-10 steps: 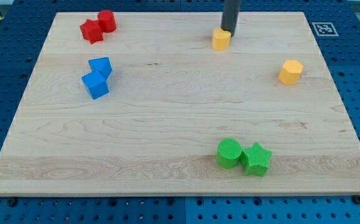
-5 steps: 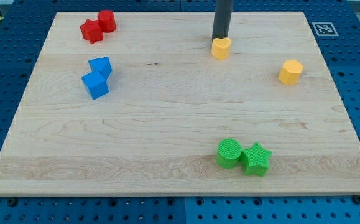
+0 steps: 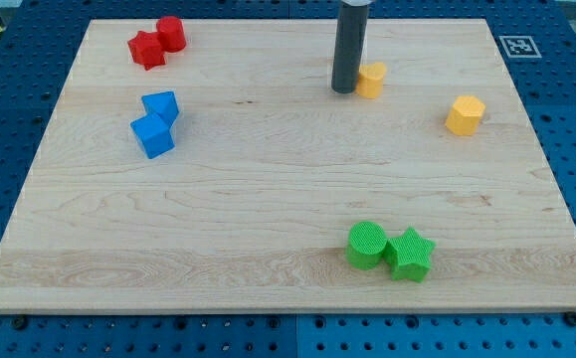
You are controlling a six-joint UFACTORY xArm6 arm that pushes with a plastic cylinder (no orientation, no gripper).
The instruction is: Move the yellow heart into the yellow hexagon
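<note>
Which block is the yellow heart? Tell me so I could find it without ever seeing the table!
Start at the wooden board and look near the middle of its top edge, where the dark rod comes down. The yellow heart sits just to the view's right of my tip, touching it. The other yellow block, the yellow hexagon, sits alone further right, nearer the board's right edge.

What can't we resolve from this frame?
- Camera view: the left edge of the yellow heart is hidden by the rod; contact with my tip cannot be confirmed.
- The rod's upper part is cut off by the view's top edge.
- The rear blue block is partly covered by the front blue block; its shape is unclear.
</note>
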